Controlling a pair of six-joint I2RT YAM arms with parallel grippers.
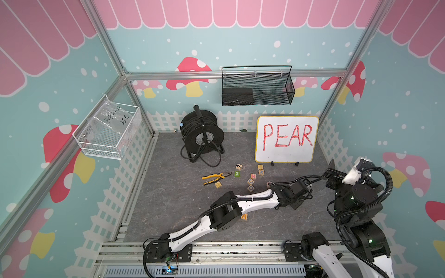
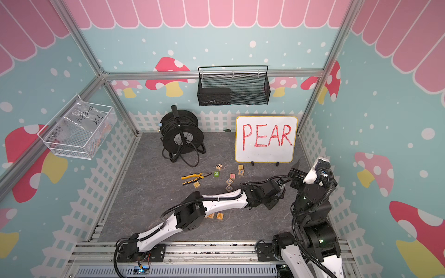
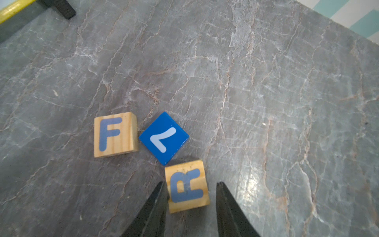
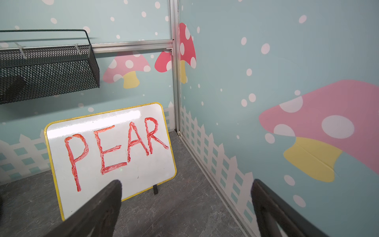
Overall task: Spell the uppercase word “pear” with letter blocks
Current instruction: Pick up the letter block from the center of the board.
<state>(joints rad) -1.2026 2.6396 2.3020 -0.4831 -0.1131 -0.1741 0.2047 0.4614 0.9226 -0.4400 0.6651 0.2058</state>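
In the left wrist view the wooden R block (image 3: 187,186) lies on the grey floor between the fingers of my left gripper (image 3: 191,182). One fingertip (image 3: 162,185) touches the block's side. The other stands a small gap away, so the jaws are open around the block. In a top view the orange A block (image 2: 219,216) and a partly hidden E block (image 2: 211,216) lie side by side under the left arm's elbow. My right gripper (image 4: 186,181) hangs open and empty, facing the whiteboard (image 4: 110,149) that reads PEAR.
A wooden F block (image 3: 114,134) and a blue 7 cube (image 3: 164,138) lie just beyond the R block. Other cubes, N (image 1: 253,176), C (image 1: 251,181), O (image 1: 251,188), X (image 1: 261,172) and green 2 (image 1: 237,173), are scattered mid-floor beside yellow pliers (image 1: 215,178). A cable reel (image 1: 201,134) stands at the back.
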